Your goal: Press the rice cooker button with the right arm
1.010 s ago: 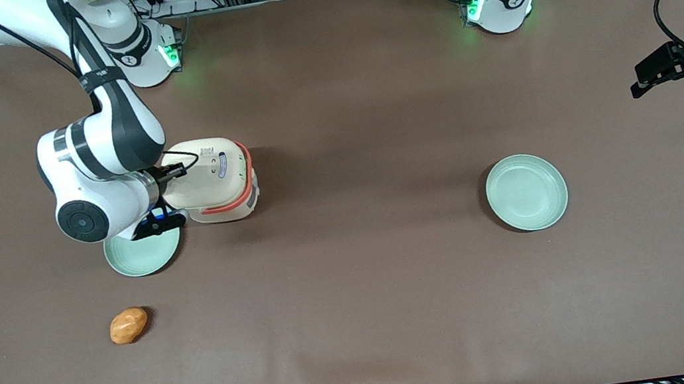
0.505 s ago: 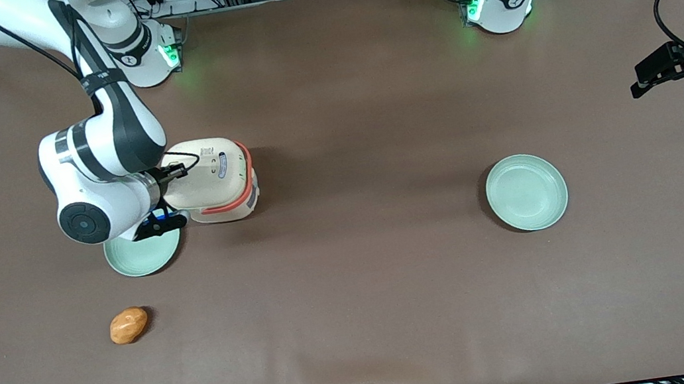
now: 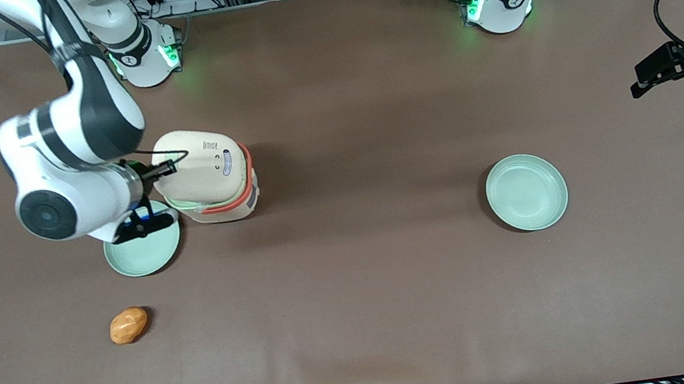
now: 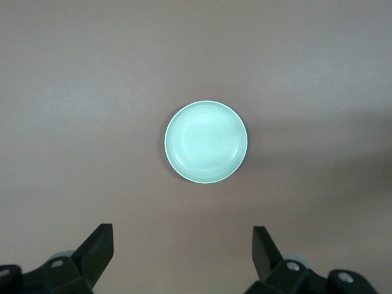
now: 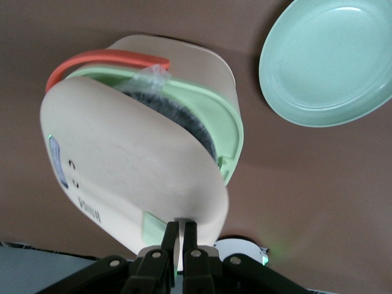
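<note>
Table (image 3: 396,291): covered in brown cloth, it carries everything below the gripper.
Right arm (image 3: 77,162): white with dark grey bands and a round black joint cap; it reaches over the working arm's end of the table and ends at the cooker's lid.
Rice cooker (image 3: 210,180): cream body with a coral-orange band, directly under and against the gripper. The lid (image 5: 122,165) stands tilted up off the body, so the pale green inner rim (image 5: 214,110) and the dark pot inside show in the right wrist view.
Plate by the cooker (image 3: 142,247): pale green, round, just beside the cooker and partly under the wrist, nearer the front camera than the gripper.
Plate far off (image 3: 526,191): same pale green, well apart from the gripper, toward the parked arm's end of the table.
Bread roll (image 3: 128,324): orange-brown, nearer the front camera than the gripper and the near plate.
Writing: the lid has an oval blue-rimmed sticker (image 5: 56,153) and a small dark printed mark; neither can be read.
Button (image 5: 153,228): small pale green rectangle at the lid's edge, just beside the fingertips.
Gripper (image 5: 179,228): the two black fingers are nearly closed, with their tips pinching the lid's edge and holding the lid tilted up, next to the button.
</note>
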